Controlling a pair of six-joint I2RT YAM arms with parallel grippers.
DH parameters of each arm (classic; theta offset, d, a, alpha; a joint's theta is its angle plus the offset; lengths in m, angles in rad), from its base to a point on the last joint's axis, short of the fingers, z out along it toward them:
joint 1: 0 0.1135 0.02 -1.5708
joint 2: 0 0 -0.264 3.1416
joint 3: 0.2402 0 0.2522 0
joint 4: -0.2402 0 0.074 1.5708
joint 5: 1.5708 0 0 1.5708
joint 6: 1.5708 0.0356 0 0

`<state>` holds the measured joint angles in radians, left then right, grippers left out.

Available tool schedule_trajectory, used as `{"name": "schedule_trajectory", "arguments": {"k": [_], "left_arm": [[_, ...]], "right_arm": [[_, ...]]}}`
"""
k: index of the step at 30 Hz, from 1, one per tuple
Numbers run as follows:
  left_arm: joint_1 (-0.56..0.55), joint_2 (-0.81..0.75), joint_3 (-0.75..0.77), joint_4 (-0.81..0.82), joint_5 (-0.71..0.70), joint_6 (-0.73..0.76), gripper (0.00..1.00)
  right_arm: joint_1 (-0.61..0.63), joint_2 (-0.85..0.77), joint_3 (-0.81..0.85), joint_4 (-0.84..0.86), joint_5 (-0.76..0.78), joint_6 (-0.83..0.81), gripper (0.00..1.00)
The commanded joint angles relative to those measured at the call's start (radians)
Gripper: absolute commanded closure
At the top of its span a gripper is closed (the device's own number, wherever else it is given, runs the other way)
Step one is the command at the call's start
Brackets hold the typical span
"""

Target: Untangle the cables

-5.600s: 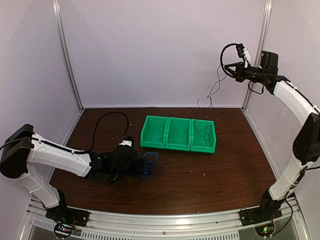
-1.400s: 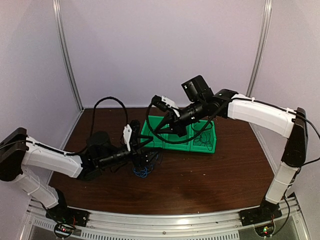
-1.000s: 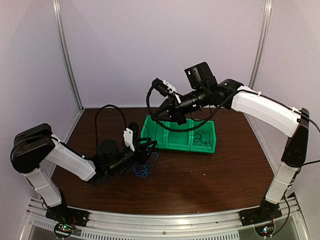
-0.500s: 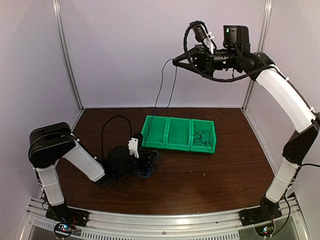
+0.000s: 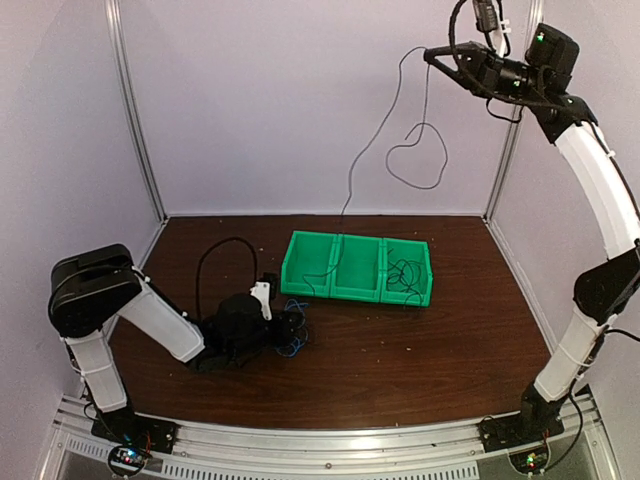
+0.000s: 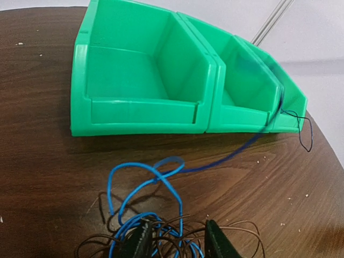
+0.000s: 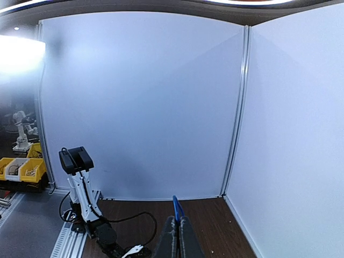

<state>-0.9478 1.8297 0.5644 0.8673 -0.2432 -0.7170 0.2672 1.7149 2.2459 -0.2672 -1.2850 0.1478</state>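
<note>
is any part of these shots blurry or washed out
Left wrist view: the thin blue cable smears where it crosses the green plastic bins; the fingers at the bottom edge look soft. Right wrist view: bright glare at upper left, walls bowed by the lens.
</note>
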Motion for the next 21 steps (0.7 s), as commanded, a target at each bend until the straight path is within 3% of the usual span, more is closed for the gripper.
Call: {"name": "schedule_trajectory", "arguments": {"k": [1,5,12,15,21], "left_arm": [[0.008,-0.047,0.001,-0.067,-0.027,-0.020,0.66],[0.007,-0.091,0.013,-0.175,-0.044,-0.016,0.66],[0.008,-0.169,-0.035,-0.224,-0.072,-0.011,0.64],[0.023,-0.167,-0.026,-0.298,-0.076,-0.036,0.64],[0.066,-0.216,-0.044,-0.409,-0.089,-0.058,0.68]], "right_arm": [[-0.098,-0.042,0.026,0.262,-0.053,0.231,1.00],[-0.169,-0.051,-0.008,0.351,-0.036,0.289,1.00],[-0.286,-0.046,-0.041,0.560,-0.015,0.445,1.00],[-0.350,-0.028,0.011,0.703,-0.006,0.567,1.00],[-0.489,-0.014,0.100,0.763,0.021,0.623,1.00]]}}
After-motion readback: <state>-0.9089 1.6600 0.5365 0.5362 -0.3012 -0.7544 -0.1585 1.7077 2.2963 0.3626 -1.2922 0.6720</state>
